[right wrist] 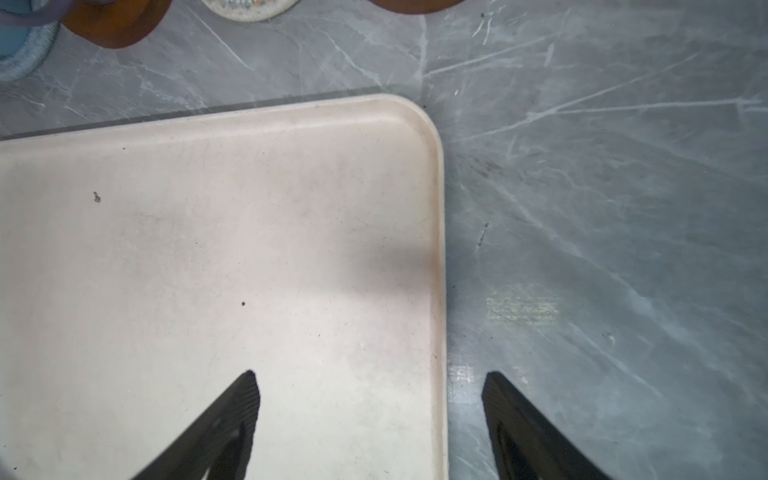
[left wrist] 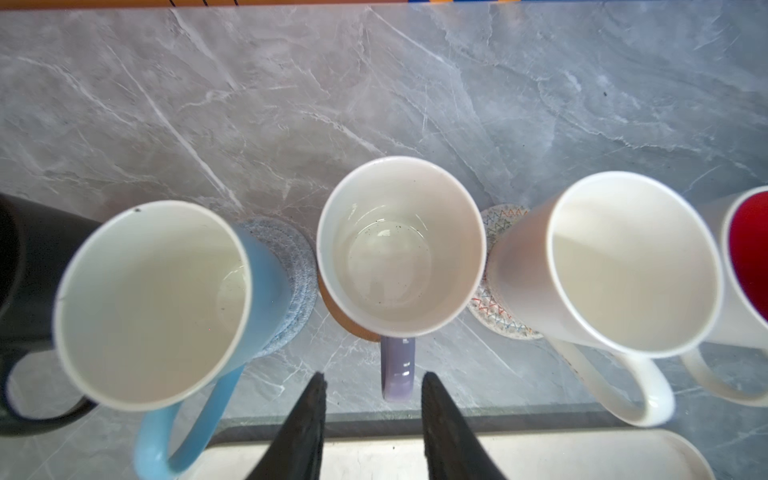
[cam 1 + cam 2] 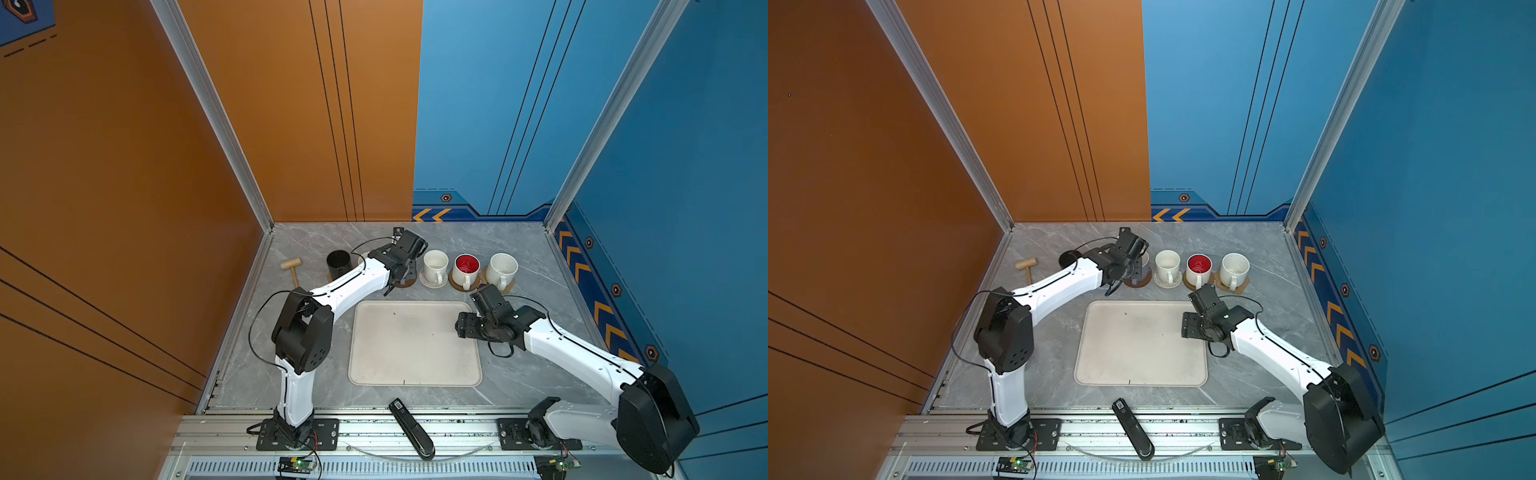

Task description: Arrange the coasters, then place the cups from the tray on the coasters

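Several cups stand in a row on coasters behind the cream tray (image 3: 415, 345). In the left wrist view I see the black mug (image 2: 25, 266), the light blue mug (image 2: 153, 303) on a grey crocheted coaster (image 2: 291, 266), the lavender mug (image 2: 401, 245) on a brown disc (image 2: 345, 320), the plain white mug (image 2: 623, 266) on a white crocheted coaster (image 2: 494, 307), and the red-inside mug (image 2: 748, 253). The speckled cream mug (image 3: 501, 270) ends the row. My left gripper (image 2: 374, 376) is open, its fingers either side of the lavender handle (image 2: 398, 374) without touching. My right gripper (image 1: 370, 374) hangs open over the tray's rim (image 1: 440, 249).
A small wooden mallet (image 3: 291, 266) lies left of the black mug (image 3: 343, 263). A black stapler-like tool (image 3: 411, 428) rests on the front rail. The tray (image 3: 1138, 345) holds nothing. Walls close in the table behind and on both sides.
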`<state>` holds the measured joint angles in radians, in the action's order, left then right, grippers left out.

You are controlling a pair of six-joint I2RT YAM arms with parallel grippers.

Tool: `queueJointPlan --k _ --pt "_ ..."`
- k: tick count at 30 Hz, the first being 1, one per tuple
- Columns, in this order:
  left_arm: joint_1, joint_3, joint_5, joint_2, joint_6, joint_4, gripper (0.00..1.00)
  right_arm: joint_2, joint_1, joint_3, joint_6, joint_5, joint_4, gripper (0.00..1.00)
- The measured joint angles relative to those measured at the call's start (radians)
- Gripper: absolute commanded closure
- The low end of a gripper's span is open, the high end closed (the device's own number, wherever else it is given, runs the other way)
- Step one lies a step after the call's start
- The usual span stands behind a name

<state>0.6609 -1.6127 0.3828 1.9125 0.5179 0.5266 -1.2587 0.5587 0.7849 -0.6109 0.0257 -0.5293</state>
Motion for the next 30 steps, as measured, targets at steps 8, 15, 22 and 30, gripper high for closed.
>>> queueJointPlan --k 8,15,22,30 --pt "0.056 0.153 0.074 -0.214 -0.067 -0.060 0.53 0.024 0.039 0.034 0.000 0.013 0.006 0.17" --pt "0.097 0.438 0.138 -0.568 -0.172 -0.222 0.33 0.100 0.048 0.045 0.003 0.065 -0.009 0.13" --pt "0.097 0.732 0.208 -0.912 -0.307 -0.395 0.12 0.165 0.048 0.074 0.020 0.119 -0.026 0.00" --pt "0.055 1.051 0.320 -1.165 -0.392 -0.555 0.02 0.198 0.031 0.124 0.085 0.195 -0.039 0.00"
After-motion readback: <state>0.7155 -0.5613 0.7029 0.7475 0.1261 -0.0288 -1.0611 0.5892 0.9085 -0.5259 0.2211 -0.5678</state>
